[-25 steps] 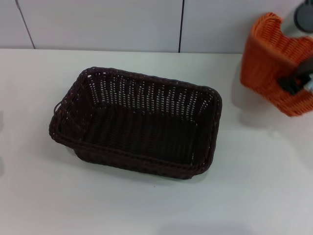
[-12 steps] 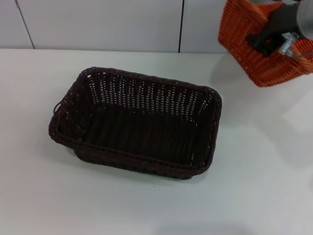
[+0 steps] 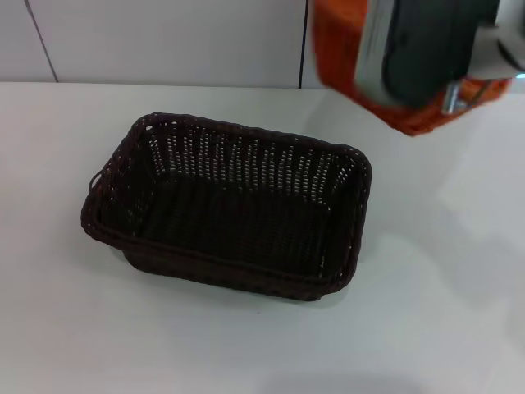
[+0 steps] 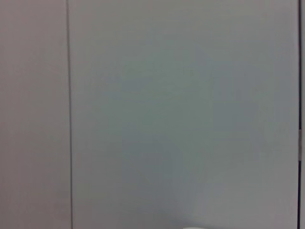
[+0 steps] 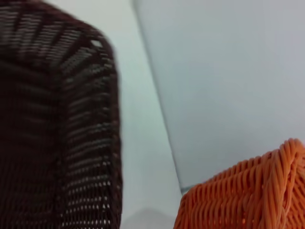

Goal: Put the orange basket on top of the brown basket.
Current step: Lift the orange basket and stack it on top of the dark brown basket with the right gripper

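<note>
Orange basket: bright orange rectangular woven wicker basket [image 3: 336, 41], one, raised off the surface at the far right, beyond the brown basket's far right corner, largely hidden behind the right arm.
Brown basket: very dark brown rectangular woven wicker basket [image 3: 230, 205], one, upright and open on the white flat surface [image 3: 426, 312].
Right hand: holding the orange basket.
Left hand: out of sight.
</note>
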### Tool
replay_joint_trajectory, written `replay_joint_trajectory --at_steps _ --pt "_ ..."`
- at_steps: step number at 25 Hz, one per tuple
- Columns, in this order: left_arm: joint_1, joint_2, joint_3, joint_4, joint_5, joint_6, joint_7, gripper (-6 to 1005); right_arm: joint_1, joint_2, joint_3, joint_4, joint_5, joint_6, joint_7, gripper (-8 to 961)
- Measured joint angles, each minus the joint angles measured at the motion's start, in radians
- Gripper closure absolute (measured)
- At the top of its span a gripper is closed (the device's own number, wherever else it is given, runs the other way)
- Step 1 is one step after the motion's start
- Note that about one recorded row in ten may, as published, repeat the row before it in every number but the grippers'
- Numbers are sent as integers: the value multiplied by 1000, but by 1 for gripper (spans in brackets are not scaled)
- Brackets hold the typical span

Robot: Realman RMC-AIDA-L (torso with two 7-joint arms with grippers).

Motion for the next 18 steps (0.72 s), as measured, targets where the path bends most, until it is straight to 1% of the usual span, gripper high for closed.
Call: replay_joint_trajectory --at_steps 3,6,7,8,9,10,12,13,18 --pt "11 0 -1 -6 0 2 -21 390 -25 10 -53 85 1 31 -117 711" --pt "28 0 -13 -11 0 11 -39 390 -45 14 -105 131 3 63 -220 711" --pt "32 0 -19 -11 -1 13 -47 390 -45 15 -120 132 3 73 -238 711" --pt "39 -1 -26 -12 -1 15 -58 390 -44 15 -157 131 4 93 -252 711" --pt "39 -1 -26 -12 -1 15 -58 390 -44 15 -157 131 4 93 -252 711" --pt "52 -2 -34 -14 -1 19 -91 390 -44 15 -176 131 3 103 -254 712" --pt "61 -2 -39 -14 -1 21 -115 391 -50 16 -229 130 3 121 -256 713" --pt "66 -2 -42 -14 -1 22 -127 391 -57 16 -275 129 3 136 -262 715" --pt "78 -5 -44 -11 0 23 -136 391 -53 16 -317 123 3 151 -269 728"
